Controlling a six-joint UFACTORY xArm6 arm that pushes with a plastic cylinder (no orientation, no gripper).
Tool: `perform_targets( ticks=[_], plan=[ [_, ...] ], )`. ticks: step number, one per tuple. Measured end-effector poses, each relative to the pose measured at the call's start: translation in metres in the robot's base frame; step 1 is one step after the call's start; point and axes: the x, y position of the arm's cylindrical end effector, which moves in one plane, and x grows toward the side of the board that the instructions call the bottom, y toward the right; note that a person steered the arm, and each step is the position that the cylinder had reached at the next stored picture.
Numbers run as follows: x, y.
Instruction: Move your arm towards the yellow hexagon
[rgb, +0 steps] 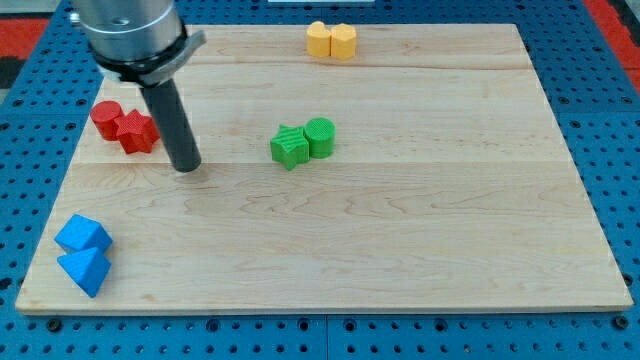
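My tip, a bare rod with no pincer to open or close, sits left of centre beside the red blocks. The yellow hexagon lies at the top edge, up and right, touching another yellow block.

you're looking down at a pale wooden board made of long planks, its grain running left to right. it sits on a blue perforated surface dotted with dark holes. a red patch shows at the view's top right. light is even.
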Motion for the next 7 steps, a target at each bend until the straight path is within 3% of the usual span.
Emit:
perform_targets(
  ticks=[4,7],
  plan=[
    [-0.102,0.032],
    [-0.111,0.062]
  ],
)
